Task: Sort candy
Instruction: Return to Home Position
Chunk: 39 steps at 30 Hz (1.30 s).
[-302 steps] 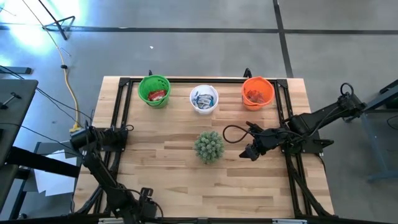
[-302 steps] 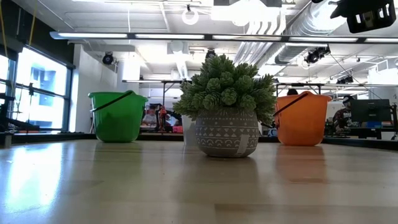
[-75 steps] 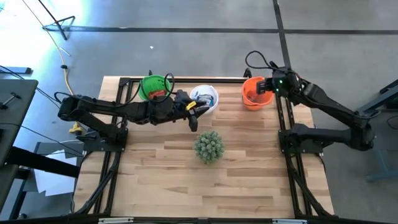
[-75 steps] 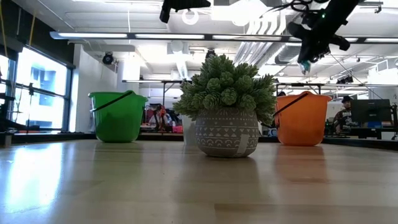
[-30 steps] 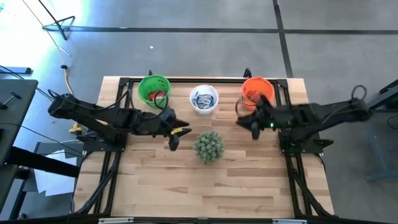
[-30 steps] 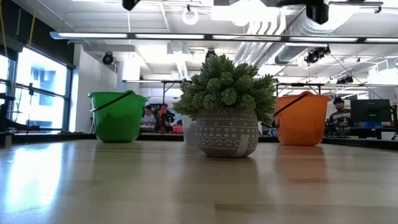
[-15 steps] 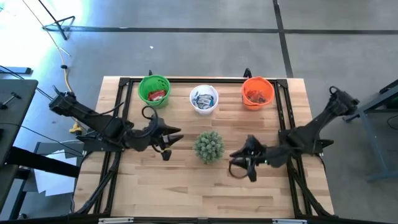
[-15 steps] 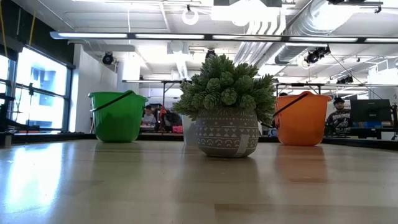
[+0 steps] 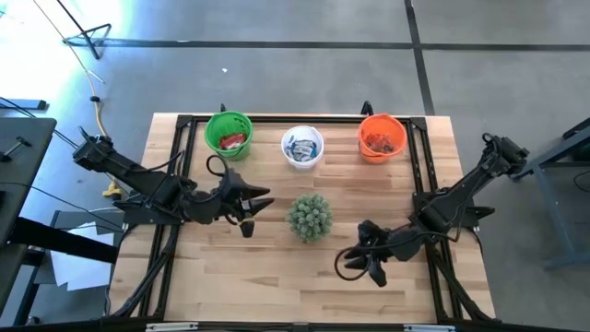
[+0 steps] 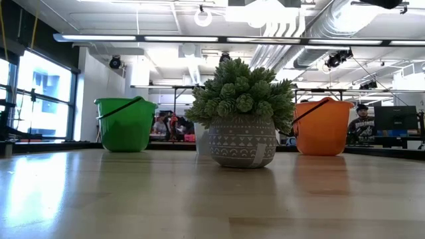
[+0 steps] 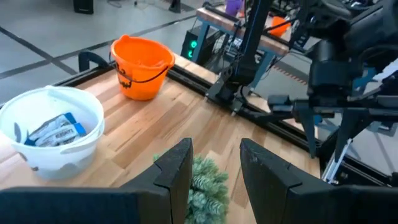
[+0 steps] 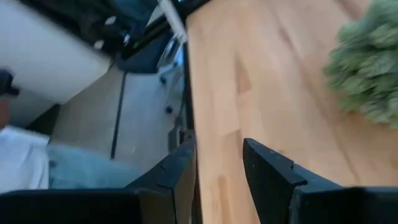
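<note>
Wooden surface [image 9: 277, 277], high view: candy [image 9: 301, 148] lies in white cup [image 9: 285, 143], green bucket [image 9: 210, 129] and orange bucket [image 9: 363, 130]. Left hand [image 9: 253, 212] sits left of plant [image 9: 310, 217], right hand [image 9: 370, 266] right of it, nearer the front edge. Low view: plant between buckets. Wrist views: both hands slightly parted, holding nothing.

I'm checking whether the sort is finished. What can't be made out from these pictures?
- Low view: their walls hide what the green bucket and orange bucket hold. The plant hides most of the white cup. The top edge cuts off left gripper and right gripper.
- High view: candy too small to count.
- Right wrist view: blurred; plant cut by the edge.
</note>
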### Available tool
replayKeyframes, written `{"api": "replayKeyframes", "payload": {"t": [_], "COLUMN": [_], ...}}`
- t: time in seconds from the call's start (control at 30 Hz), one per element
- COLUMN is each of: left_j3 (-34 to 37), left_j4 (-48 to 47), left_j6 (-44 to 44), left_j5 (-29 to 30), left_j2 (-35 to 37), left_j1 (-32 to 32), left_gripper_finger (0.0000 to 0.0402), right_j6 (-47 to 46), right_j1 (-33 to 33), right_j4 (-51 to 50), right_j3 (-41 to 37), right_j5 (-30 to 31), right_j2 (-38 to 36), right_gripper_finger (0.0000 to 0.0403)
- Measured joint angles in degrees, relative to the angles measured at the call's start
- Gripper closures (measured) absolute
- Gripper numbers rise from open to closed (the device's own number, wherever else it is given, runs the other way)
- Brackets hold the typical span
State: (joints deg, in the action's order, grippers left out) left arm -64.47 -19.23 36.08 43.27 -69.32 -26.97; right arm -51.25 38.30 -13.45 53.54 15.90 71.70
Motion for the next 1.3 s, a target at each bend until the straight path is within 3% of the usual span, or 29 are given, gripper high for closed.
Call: {"api": "replayKeyframes", "payload": {"t": [0.2, 0.5, 0.73, 0.8, 1.0, 1.3], "left_j3": [0.0, 0.0, 0.0, 0.0, 0.0, 0.0], "left_j4": [4.4, 7.2, 7.6, 8.0, 9.3, 10.6], "left_j6": [-6.1, -6.1, -4.7, -4.6, -4.7, -3.4], "left_j5": [-0.7, -0.7, -0.7, -0.7, -0.5, 2.6], "left_j2": [0.0, -0.2, -0.2, -0.2, -0.2, -0.2], "left_j1": [0.1, 0.0, 0.0, 0.0, 0.0, 0.0], "left_gripper_finger": [0.0280, 0.0280, 0.0280, 0.0280, 0.0280, 0.0280], "right_j6": [2.6, 2.4, 2.2, 2.2, 2.2, 2.2], "right_j1": [0.0, -0.9, -0.9, -0.7, -0.7, -0.7], "right_j4": [0.3, -4.2, 18.7, 20.4, 10.9, -3.7], "right_j3": [0.0, -1.3, -22.3, -27.8, -37.5, -45.4], "right_j5": [-8.4, -10.3, -10.2, -10.3, -10.3, -10.3], "right_j2": [-0.1, -4.9, -17.6, -21.4, -32.6, -46.0], "right_gripper_finger": [0.0274, 0.0274, 0.0274, 0.0274, 0.0274, 0.0274]}}
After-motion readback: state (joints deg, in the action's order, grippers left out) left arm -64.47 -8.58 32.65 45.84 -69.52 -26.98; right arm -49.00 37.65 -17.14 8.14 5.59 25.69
